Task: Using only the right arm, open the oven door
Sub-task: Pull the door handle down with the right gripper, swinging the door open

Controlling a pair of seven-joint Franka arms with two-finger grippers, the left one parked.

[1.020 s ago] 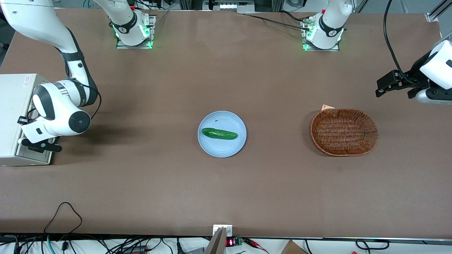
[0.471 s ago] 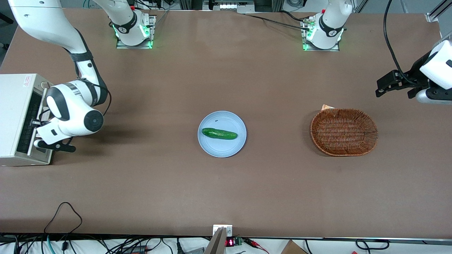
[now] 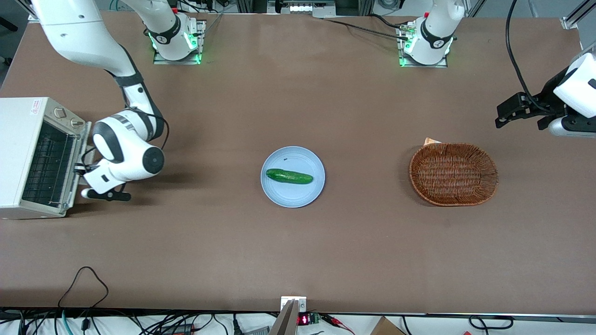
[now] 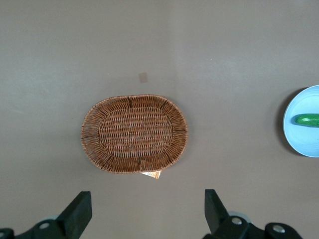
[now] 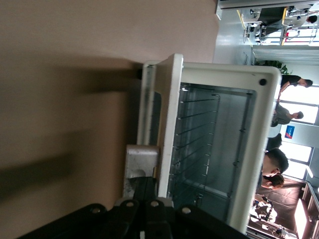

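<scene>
The off-white toaster oven (image 3: 23,116) stands at the working arm's end of the table. Its oven door (image 3: 79,149) hangs partly open, and the wire rack (image 3: 46,163) inside shows. The right arm (image 3: 125,153) reaches in front of the oven. Its black gripper (image 3: 83,168) sits at the door's top edge. In the right wrist view the gripper (image 5: 148,186) has its fingers pressed together, shut, with their tips against the silver handle (image 5: 141,160) of the oven door (image 5: 168,124). The oven cavity with its rack (image 5: 204,144) is open to view.
A light blue plate (image 3: 307,190) holding a green cucumber (image 3: 289,176) lies mid-table. A wicker basket (image 3: 453,173) with a card corner under its rim lies toward the parked arm's end. Cables run along the table's near edge.
The right arm has drawn back from the oven toward the table's middle, and the door has swung from shut to partly open, uncovering the rack and knobs.
</scene>
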